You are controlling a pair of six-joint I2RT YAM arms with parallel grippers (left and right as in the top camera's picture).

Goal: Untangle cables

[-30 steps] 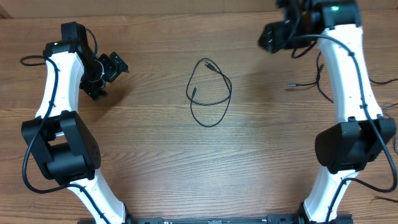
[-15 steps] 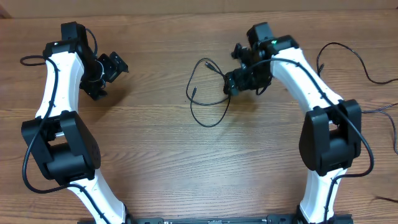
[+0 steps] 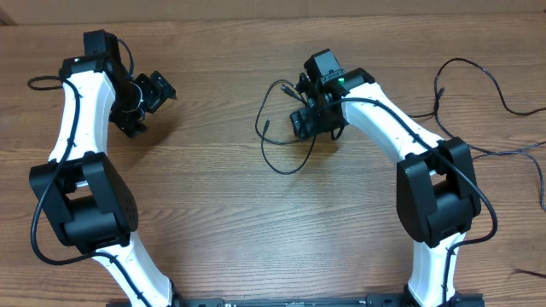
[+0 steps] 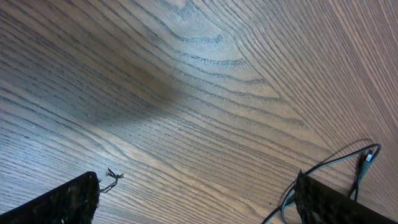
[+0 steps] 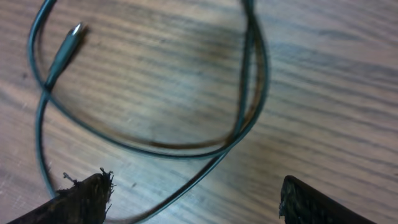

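Your right gripper [image 5: 196, 190], jaws spread, hangs over the cable [image 5: 186, 152]; its loop runs crosswise just ahead of them. Left gripper [image 3: 158, 90], spread too, sits well apart.

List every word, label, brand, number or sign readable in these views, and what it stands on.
None: no readable text in any view.
The wooden table, the thin black cable, the left arm and the right arm carry no legible marking.
Only sign: a small green light on the right arm, without text.

Black cable [image 5: 186, 152] — brown table [image 3: 222, 213], dark wavy grain.
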